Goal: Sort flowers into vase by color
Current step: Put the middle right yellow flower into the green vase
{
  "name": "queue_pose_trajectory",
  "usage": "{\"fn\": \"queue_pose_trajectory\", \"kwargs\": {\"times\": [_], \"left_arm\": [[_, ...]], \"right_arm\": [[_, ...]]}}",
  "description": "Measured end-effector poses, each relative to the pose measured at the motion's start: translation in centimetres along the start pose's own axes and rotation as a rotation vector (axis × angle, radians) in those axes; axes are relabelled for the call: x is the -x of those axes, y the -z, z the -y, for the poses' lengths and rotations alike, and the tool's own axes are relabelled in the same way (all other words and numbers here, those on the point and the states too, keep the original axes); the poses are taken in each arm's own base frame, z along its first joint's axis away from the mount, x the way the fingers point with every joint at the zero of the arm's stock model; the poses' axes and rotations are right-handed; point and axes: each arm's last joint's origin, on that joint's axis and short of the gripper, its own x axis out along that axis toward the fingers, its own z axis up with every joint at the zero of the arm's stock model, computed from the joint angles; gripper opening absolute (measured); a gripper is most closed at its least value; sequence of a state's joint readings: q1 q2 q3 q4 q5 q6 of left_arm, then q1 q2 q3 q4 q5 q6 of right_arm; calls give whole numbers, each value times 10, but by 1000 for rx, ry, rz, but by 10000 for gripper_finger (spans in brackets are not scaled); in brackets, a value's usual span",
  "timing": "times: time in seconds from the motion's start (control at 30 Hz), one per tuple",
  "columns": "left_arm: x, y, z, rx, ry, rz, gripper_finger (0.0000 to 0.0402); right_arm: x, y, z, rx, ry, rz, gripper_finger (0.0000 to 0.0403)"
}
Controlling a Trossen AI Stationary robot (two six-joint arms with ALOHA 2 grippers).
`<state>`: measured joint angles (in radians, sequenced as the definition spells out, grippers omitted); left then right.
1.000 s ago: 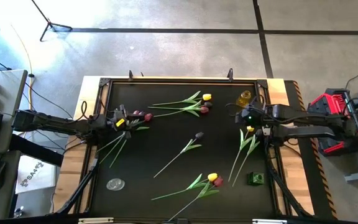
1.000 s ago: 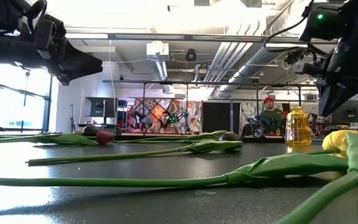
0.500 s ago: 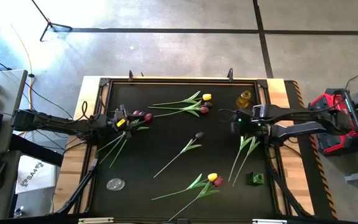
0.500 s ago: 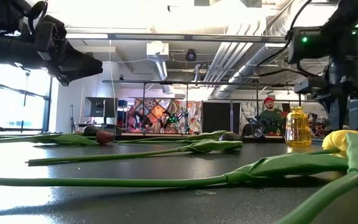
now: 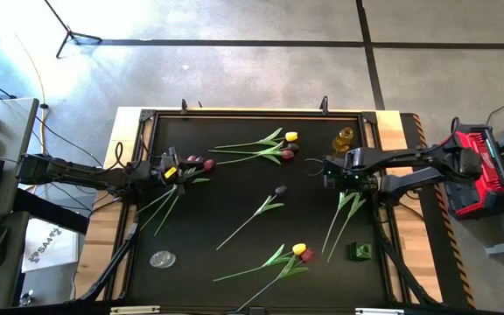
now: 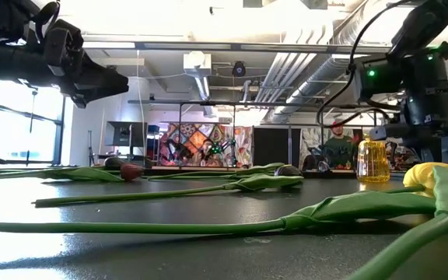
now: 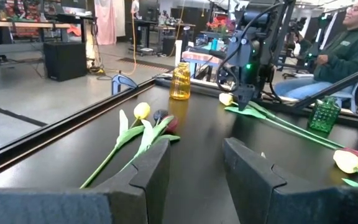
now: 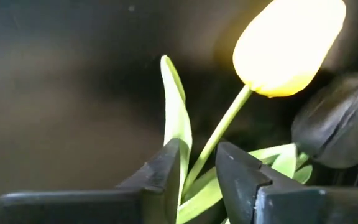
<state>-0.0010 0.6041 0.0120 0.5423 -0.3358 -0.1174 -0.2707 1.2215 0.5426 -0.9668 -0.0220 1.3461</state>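
The right tool [image 8: 197, 171] pointed down at the surface [image 5: 234, 175], its 2 fingers [image 8: 160, 171] set narrowly either side of a yellow tulip's stem [image 8: 219, 140], apart rather than pinched. That arm reached in level from the right edge. The left tool [image 7: 194, 168] hovered near the left edge, fingers parted around nothing. 2 yellow heads showed from above, 1 dark-headed tulip [image 5: 269, 203] lay mid-surface, stem running toward the near left. 2 stems below the right tool [image 5: 344, 210] ran toward the near edge. 1 yellow vase [image 5: 346, 138] stood at the far right.
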Motion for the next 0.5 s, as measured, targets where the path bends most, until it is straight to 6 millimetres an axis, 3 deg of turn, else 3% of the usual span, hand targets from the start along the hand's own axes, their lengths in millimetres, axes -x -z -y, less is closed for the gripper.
{"fn": "queue_pose_trajectory", "kwargs": {"times": [0.17, 0.33, 0.5], "left_arm": [[0, 0, 0, -32, -2, 0, 133], [0, 0, 0, -43, -12, 2, 133], [0, 0, -1, -43, -18, 2, 133]], "right_arm": [[-1, -4, -1, 4, 2, 47, 53], [-1, -7, -11, 46, -103, 67, 8], [0, -6, -19, 88, -171, 84, 7]]}}
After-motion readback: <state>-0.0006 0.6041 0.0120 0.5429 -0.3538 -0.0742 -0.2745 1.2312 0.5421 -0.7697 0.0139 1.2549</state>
